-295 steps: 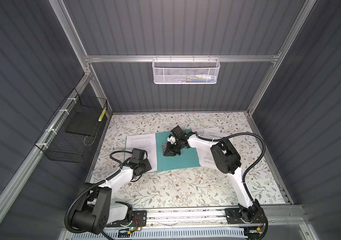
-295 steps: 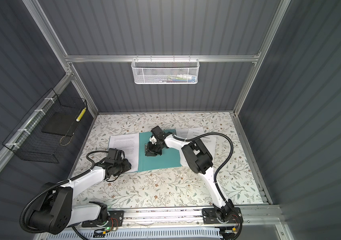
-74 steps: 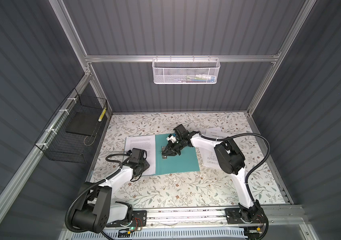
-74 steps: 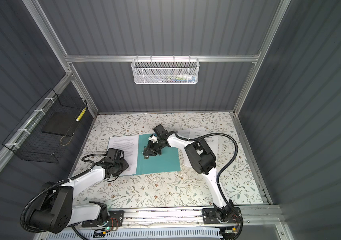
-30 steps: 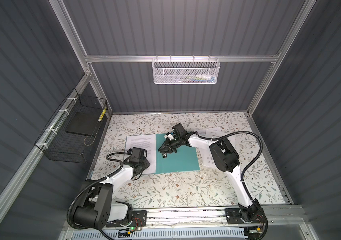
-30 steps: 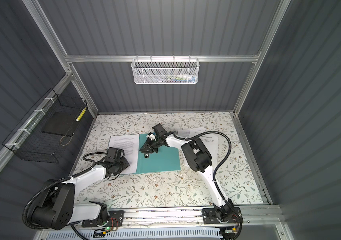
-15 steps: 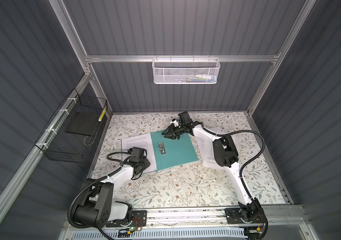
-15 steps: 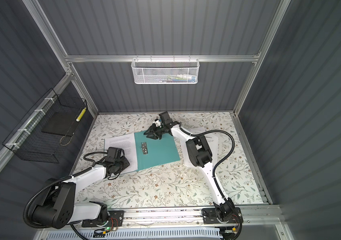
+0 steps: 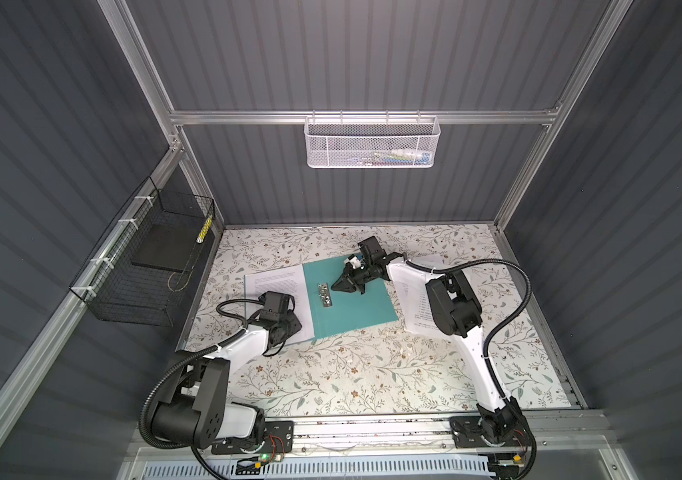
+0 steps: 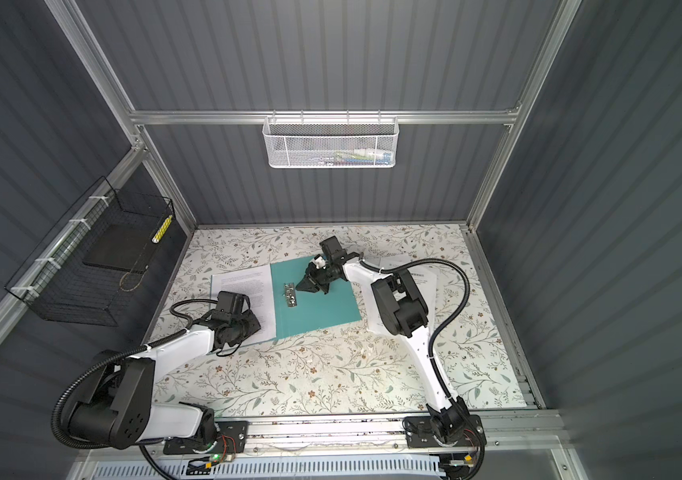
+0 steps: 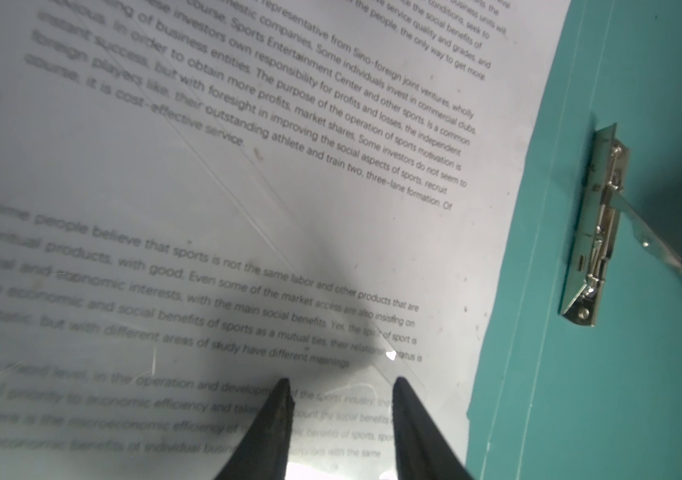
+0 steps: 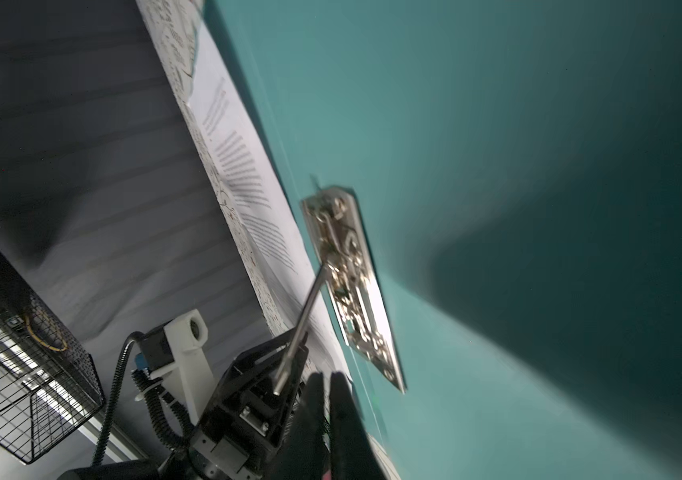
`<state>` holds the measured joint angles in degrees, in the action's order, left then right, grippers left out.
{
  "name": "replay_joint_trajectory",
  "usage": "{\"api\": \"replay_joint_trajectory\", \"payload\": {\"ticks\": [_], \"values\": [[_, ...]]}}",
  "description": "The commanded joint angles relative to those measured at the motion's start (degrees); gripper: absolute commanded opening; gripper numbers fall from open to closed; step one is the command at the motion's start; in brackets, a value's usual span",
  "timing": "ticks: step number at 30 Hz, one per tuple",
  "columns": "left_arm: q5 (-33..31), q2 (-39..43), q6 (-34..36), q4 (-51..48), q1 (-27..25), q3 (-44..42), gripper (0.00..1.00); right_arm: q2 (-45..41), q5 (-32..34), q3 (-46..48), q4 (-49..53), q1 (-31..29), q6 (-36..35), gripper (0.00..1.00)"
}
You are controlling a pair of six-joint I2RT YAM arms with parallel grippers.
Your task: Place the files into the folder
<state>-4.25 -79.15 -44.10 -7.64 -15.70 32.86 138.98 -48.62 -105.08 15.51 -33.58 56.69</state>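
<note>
The teal folder point(image 9: 356, 307) point(image 10: 322, 307) lies open on the table in both top views. Its silver clip bar point(image 9: 324, 295) point(image 11: 592, 232) point(image 12: 352, 282) has a thin lever standing up from it. One printed sheet of the files point(image 9: 275, 282) point(image 11: 248, 166) lies left of the clip bar. My left gripper point(image 9: 291, 324) point(image 11: 341, 382) is low over that sheet, fingers apart, nothing between them. My right gripper point(image 9: 336, 286) point(image 10: 301, 286) point(image 12: 327, 376) hovers shut and empty just right of the clip bar. More files point(image 9: 414, 299) lie under the right arm.
A black wire basket point(image 9: 144, 266) holding a dark slab hangs on the left wall. On the back rail hangs a white mesh basket point(image 9: 372, 143). The floral tabletop point(image 9: 372, 365) stretches toward the front rail.
The right gripper swung to the folder's far edge, then came back beside the clip bar and closed. The folder turned slightly. The left arm stayed on the sheet.
</note>
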Motion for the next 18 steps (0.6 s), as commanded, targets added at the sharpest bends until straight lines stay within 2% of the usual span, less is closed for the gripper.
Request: {"api": "replay_joint_trajectory", "payload": {"ticks": [1,5,11,18], "values": [[2.31,-2.04,0.85,-4.18,-0.12,-1.75,0.41,-2.48,-0.92,3.34,-2.78,-2.46,-0.15,0.01],[2.67,-2.18,0.72,-3.82,-0.12,-2.01,0.41,-1.59,-1.73,3.53,-4.45,-4.14,1.04,0.0],[2.75,-2.05,0.85,-3.57,-0.12,-2.32,0.41,0.86,-1.94,-0.92,-4.01,-4.57,1.76,0.0],[3.1,-2.93,1.19,-3.13,-0.09,-2.1,0.41,7.49,-0.11,-16.5,1.95,-1.84,0.43,0.0]]}}
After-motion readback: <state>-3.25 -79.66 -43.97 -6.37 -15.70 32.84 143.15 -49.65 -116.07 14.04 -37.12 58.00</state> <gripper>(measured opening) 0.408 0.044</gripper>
